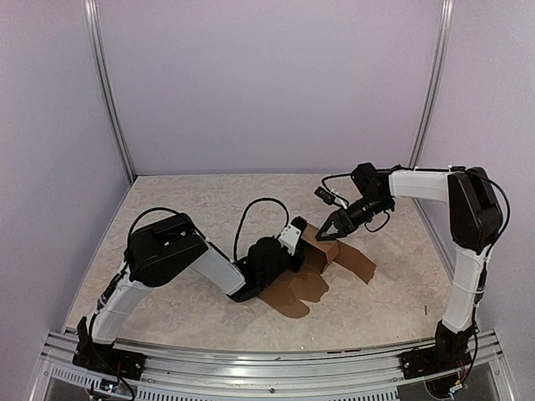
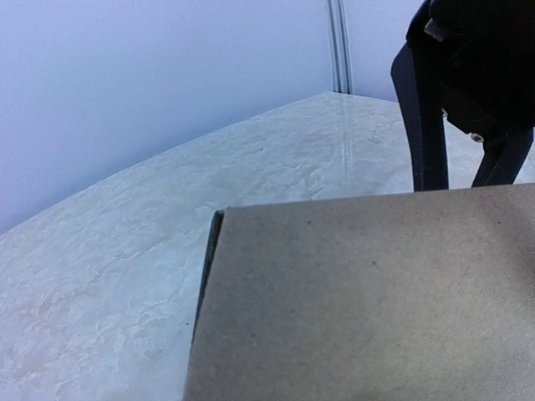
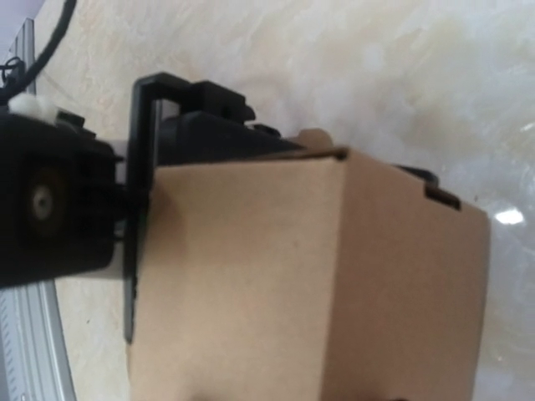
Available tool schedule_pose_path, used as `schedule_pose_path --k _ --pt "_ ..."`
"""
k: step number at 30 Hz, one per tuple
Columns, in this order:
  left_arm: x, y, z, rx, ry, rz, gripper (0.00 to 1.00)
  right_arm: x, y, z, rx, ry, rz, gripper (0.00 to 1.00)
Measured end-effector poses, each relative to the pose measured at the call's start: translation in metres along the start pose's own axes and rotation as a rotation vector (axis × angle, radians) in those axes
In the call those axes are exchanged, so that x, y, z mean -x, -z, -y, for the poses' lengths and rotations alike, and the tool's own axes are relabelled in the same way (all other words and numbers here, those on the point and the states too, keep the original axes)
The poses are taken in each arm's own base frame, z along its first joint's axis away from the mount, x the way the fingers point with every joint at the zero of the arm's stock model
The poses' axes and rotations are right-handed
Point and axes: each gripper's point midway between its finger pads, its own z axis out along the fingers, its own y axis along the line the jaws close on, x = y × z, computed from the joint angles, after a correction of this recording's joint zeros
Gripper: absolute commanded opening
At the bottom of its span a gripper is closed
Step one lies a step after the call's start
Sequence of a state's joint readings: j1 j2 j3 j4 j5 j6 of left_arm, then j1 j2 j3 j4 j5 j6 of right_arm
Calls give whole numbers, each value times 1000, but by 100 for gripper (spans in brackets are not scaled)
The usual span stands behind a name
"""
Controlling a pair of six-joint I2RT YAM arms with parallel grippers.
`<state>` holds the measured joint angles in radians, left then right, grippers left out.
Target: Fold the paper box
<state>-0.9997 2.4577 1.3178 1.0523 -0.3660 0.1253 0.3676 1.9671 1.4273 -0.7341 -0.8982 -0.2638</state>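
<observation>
The paper box (image 1: 328, 251) is brown cardboard, partly folded up at mid-table, with flat panels (image 1: 355, 266) still spread on the surface to its right and front. My left gripper (image 1: 299, 236) lies low against the box's left side. One black finger (image 3: 138, 209) runs along the raised panel's edge. In the left wrist view the cardboard (image 2: 359, 301) covers my own jaws. My right gripper (image 1: 330, 234) hangs open over the box top, its two fingers (image 2: 426, 125) apart and their tips at the panel's upper edge. A folded corner of the box (image 3: 251, 284) fills the right wrist view.
The tabletop (image 1: 192, 200) is pale and marbled, enclosed by lilac walls with metal posts at the back corners (image 1: 109, 92). A metal rail (image 1: 267, 368) runs along the near edge, where both arm bases are bolted. A black cable (image 1: 247, 217) loops above the left wrist.
</observation>
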Motion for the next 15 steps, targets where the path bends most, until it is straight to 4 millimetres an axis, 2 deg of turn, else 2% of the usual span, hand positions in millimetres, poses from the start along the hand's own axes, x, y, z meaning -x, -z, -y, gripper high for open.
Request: schedule_pose_path --k 6,12,15 --pt "-3 0 -2 15 38 -11 18 -1 -2 0 10 6 7 60" --pt "-6 0 -3 16 104 -44 27 -1 -6 -1 47 -11 9 60" --pt "-8 1 -3 15 113 -57 24 -2 -7 -3 71 -26 7 60"
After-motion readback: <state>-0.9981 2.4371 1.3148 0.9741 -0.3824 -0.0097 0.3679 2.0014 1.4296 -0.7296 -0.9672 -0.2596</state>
